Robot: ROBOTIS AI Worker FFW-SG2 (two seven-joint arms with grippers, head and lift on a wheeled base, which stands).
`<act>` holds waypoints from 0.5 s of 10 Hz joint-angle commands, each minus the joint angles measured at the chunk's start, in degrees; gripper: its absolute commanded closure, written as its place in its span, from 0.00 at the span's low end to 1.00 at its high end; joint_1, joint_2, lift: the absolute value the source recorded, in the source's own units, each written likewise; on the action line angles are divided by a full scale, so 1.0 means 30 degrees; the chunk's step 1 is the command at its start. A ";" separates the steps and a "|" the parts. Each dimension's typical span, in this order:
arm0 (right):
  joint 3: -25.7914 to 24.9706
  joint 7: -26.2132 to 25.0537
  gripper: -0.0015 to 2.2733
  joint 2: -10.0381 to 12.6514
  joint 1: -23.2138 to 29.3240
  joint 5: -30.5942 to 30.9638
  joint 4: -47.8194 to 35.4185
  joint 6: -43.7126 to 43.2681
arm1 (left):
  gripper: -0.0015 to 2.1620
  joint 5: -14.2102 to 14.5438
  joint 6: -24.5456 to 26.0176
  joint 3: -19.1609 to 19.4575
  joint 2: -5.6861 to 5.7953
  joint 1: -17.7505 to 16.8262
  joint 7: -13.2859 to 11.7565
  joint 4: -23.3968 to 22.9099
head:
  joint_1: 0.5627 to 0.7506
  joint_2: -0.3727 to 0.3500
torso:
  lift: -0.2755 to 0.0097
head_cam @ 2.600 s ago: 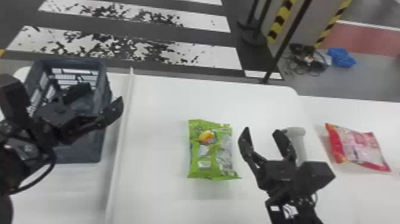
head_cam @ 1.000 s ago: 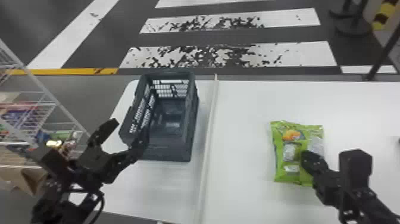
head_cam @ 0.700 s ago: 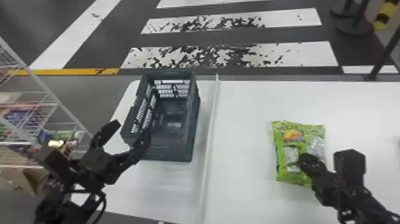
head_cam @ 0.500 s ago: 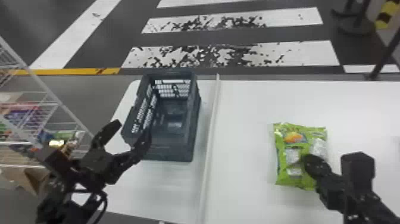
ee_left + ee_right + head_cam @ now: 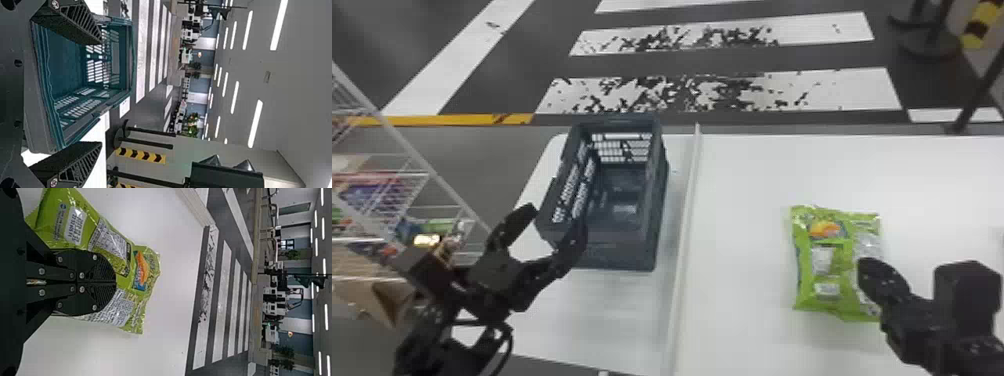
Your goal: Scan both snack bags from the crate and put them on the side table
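I've got the green snack bag (image 5: 814,310) lying flat on the white surface (image 5: 747,300), printed panels and an orange picture facing up. My right gripper (image 5: 871,270) is over the bag's right part; right wrist view has its fingers (image 5: 103,272) pressed together, tips meeting, with bag on both sides of them. Can't tell if they touch the wrapper. Left gripper (image 5: 557,217): fingers spread wide, at the near left corner of the dark crate (image 5: 614,250). Left wrist view agrees, one finger overlapping the crate and a clear gap to the other. Crate sits upright, left of the pale raised strip (image 5: 683,240), bag to the right of it. Far left, a white wire rack (image 5: 407,140) with colorful packets, brown cardboard (image 5: 369,295) low down. Beyond the surface, striped floor (image 5: 842,92), plus dark post bases (image 5: 929,47) at far right.
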 commanded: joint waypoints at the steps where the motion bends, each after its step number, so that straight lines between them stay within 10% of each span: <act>1: -0.0066 0.0030 0.99 -0.0024 0.0501 -0.0028 -0.0039 -0.0481 | 0.04 0.0006 -0.0010 -0.0031 -0.0029 -0.0008 -0.0029 0.0150 | 0.70 0.78 | 0.66; 5: 0.1809 0.0323 0.99 -0.0230 -0.0554 0.0675 -0.1065 0.0691 | 0.04 0.0006 -0.0069 -0.0060 -0.0058 0.0021 -0.0058 0.0180 | 0.70 0.82 | 0.66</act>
